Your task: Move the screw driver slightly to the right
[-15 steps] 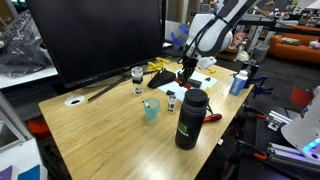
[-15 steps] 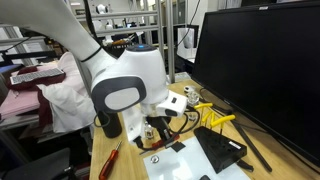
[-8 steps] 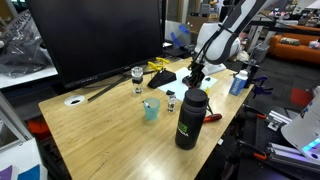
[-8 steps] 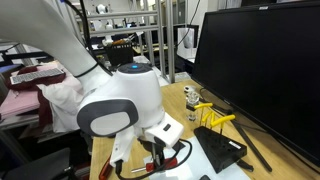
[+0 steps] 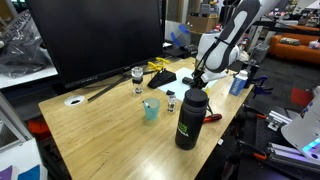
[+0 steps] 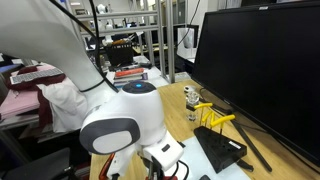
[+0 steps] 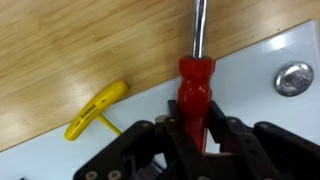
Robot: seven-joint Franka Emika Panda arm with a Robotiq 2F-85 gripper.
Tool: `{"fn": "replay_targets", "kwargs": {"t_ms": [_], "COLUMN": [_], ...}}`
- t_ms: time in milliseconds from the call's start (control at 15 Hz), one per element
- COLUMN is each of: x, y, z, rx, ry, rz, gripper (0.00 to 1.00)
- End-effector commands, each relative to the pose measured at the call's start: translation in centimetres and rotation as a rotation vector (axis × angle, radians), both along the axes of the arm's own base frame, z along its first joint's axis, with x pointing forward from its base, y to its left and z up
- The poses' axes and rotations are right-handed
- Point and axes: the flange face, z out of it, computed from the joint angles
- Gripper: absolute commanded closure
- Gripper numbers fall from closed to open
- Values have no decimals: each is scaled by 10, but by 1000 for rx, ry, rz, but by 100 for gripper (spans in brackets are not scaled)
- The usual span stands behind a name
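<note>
Since screw driver [image 7: 197, 85] looks light, rigid, hand [image 7: 197, 130] clamps red handle right of yellow T-tool [image 7: 95, 108]; handle judged best hold, thin shaft likely slips, rolls on bench [image 7: 60, 40].

We find the arm [image 6: 118, 120] clad in glossy white shells, smooth and rounded. Its biggest joint, just above the gripper [image 7: 197, 130], swells like a drum, with a flat grey disc set into its face. Close over the gripper sits a small white wrist block with squarer edges. In an exterior view the links [image 5: 218, 44] farther up from the gripper read as white, broken by darker bands. The gripper itself is matte black throughout — angled linkage bars, rounded pivots and two blunt black fingers [image 7: 226, 136]. We make out no markings on it.
</note>
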Motion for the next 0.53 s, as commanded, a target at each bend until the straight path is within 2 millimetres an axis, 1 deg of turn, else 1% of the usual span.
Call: {"fn": "replay_targets", "kwargs": {"t_ms": [0,67,133,267,467], "x": [5,6,6,8,12], "y": [4,5,5,7,13], "z": [-4,-3,-2,1,9], "rx": [3,4,5,-4,-16], "ry": [-5,-9,-18,-38,-80], "rz": [-30,-34,-39,-48,-49], "gripper": [69,43,42,30,8]}}
